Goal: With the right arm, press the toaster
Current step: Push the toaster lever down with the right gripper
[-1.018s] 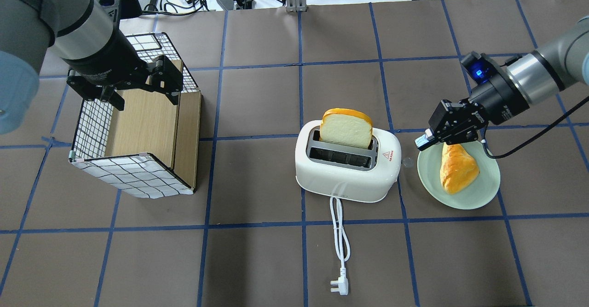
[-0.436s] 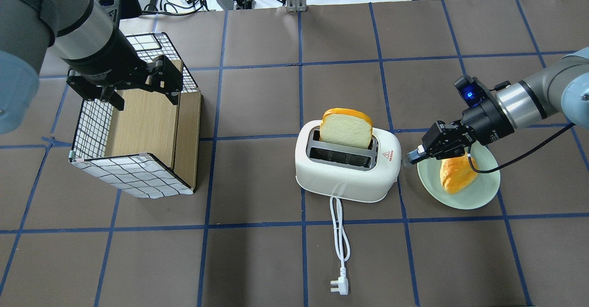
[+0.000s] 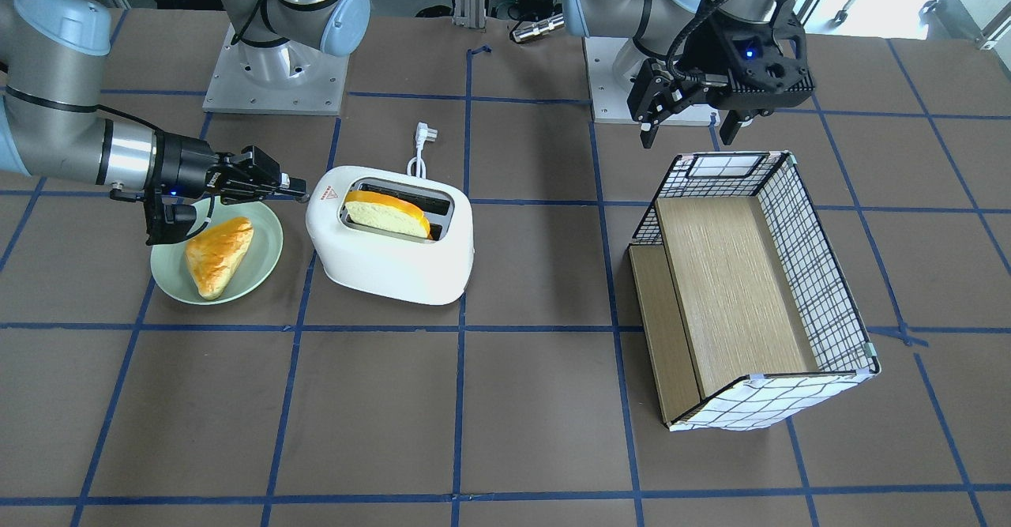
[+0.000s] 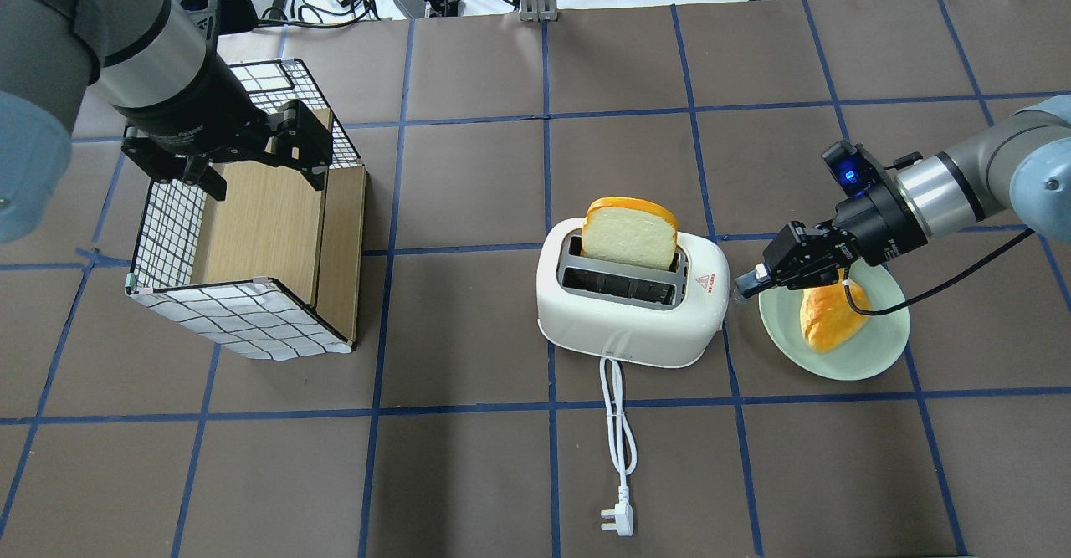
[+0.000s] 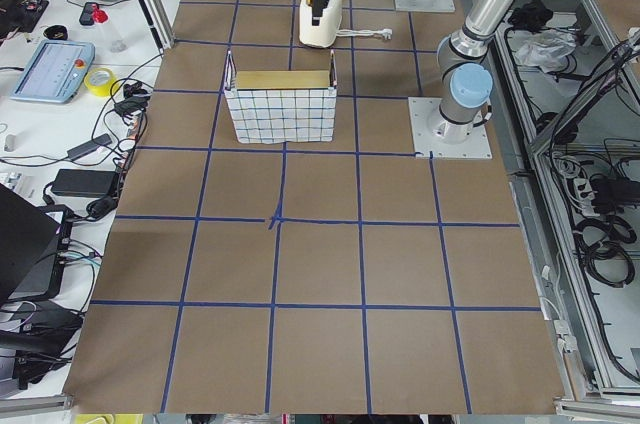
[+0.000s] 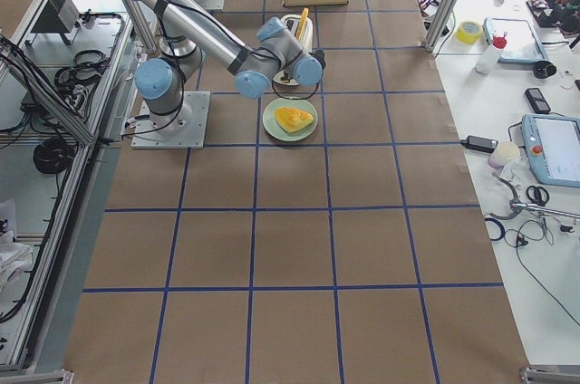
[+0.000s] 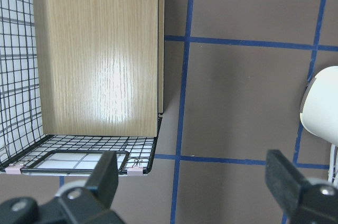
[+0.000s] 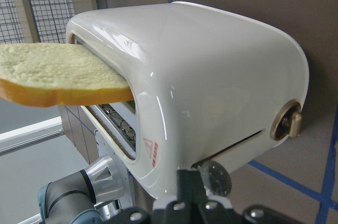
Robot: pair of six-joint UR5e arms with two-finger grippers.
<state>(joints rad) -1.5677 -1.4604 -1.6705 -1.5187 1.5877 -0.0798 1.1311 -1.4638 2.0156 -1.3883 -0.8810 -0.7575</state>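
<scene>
Overhead exterior: right arm [image 4: 937,194] has dropped and slid off pastry plate [image 4: 870,359] toward toaster [image 4: 632,324], mid-worktop, slightly toward right edge. Jaws pressed together, tip at lever knob [image 8: 216,178]; contact unclear. Bread slice [image 4: 629,233] stands raised: press likely just starting. Left arm [image 4: 167,81] unmoved, jaws spread over wire basket [image 4: 243,319].

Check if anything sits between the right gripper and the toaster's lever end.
Nothing visible. The right gripper is right at the toaster's end; the plate lies beneath the gripper and wrist, not between them.
</scene>
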